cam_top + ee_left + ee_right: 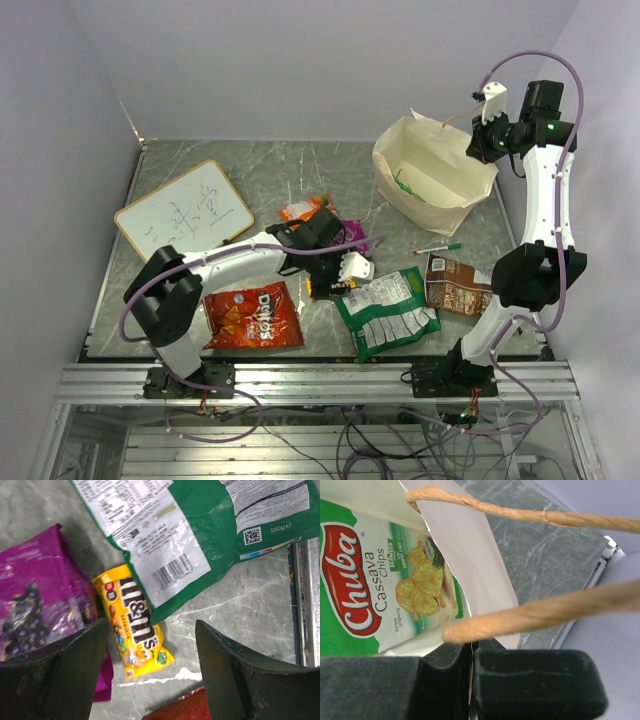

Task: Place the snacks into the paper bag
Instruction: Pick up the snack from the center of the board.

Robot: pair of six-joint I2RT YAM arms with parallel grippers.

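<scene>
We see left end effector (150, 626) released right above M&M's (132, 620), packet's long axis diagonal between its fingers; right end effector (471, 652) clenched on bag (445, 205).

robot lab, white-walled test table (300, 170)

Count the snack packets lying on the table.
6: Doritos near the left base, green pouch front centre, brown pouch right, orange packet and purple packet mid-table, M&M's under the left hand. The arm may hide more.
</scene>
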